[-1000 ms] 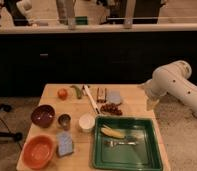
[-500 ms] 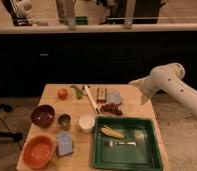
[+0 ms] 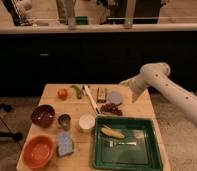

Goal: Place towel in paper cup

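towel [image 3: 114,98] lies just below-left of pincer [image 3: 125,86].

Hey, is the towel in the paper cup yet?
Out. The towel lies on the table, apart from the paper cup; the gripper hovers near the towel.

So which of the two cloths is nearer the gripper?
The pale grey-blue towel at the far side, close by the gripper; the brighter blue cloth lies far off beside the orange bowl.

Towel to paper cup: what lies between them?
Camera view: a dark red food cluster and a white stick lie between towel and paper cup; gripper hovers near the towel.
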### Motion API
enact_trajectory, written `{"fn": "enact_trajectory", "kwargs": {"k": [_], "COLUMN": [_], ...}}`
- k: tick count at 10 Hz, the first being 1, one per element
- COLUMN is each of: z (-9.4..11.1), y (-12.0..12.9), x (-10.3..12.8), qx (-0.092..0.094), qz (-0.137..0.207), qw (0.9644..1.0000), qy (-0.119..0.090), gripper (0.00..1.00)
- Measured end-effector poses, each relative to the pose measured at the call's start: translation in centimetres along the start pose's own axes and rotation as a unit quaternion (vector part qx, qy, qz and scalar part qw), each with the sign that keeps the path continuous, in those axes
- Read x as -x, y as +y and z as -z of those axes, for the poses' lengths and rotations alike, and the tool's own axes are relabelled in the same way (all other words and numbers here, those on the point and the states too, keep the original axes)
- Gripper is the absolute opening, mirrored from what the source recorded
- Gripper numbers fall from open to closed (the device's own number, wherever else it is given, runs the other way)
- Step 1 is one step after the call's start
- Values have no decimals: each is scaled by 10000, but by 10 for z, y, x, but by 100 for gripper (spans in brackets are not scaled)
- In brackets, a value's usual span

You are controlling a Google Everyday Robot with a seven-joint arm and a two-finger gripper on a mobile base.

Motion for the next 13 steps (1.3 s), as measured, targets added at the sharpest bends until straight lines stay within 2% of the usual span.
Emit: {"fn": "enact_trajectory", "kwargs": {"k": [5,13], "z": [-57,-84], "y": [-18,-22], "x": [22,10], "qx": [35,49], "qz": [-148,-569], "qw": [9995,9977], "qy": [-269,-374], "gripper": [80,80]}}
